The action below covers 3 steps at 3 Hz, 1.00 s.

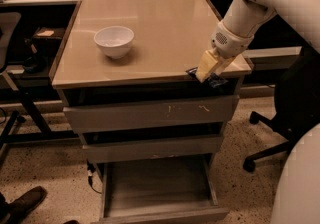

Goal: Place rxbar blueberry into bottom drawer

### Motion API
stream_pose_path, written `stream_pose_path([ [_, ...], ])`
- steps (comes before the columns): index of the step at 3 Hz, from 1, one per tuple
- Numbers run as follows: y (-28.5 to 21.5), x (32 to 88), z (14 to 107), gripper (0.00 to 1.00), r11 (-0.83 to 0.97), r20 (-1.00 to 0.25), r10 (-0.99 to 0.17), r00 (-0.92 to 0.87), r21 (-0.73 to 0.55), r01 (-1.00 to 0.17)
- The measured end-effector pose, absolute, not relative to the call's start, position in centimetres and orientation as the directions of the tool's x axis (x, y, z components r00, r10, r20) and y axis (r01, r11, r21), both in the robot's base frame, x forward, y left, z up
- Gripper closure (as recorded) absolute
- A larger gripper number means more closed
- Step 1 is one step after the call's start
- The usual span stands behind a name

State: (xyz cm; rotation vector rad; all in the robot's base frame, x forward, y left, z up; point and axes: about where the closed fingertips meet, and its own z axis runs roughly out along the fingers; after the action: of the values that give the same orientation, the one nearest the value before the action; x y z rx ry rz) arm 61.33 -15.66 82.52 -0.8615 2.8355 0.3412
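Note:
My gripper [206,71], with pale yellow fingers, is at the front right edge of the cabinet top [165,33]. It is shut on the rxbar blueberry [218,82], a small dark flat bar that sticks out past the front edge, just above the top drawer front. The bottom drawer [157,188] is pulled open below, and its grey inside holds nothing I can see. It lies down and to the left of the gripper. The two shallower drawers above it are closed.
A white bowl [114,41] stands on the left part of the cabinet top. A black office chair [280,118] stands to the right of the cabinet. My white body [300,183] fills the lower right corner. A shoe [22,204] shows at the lower left.

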Motion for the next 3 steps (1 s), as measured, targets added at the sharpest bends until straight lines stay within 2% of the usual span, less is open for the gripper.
stream_pose_path([
  [1,-16.3,59.0,82.5,1.00,0.819,-0.211,-0.509,-0.834,0.178,-0.545],
  [2,-16.7,53.3,81.8,1.00,0.839,-0.178,-0.466,-0.867,0.221,-0.496],
  [3,-16.0,48.5,78.1,1.00,0.834,-0.042,-0.463,-0.886,0.317,-0.451],
])
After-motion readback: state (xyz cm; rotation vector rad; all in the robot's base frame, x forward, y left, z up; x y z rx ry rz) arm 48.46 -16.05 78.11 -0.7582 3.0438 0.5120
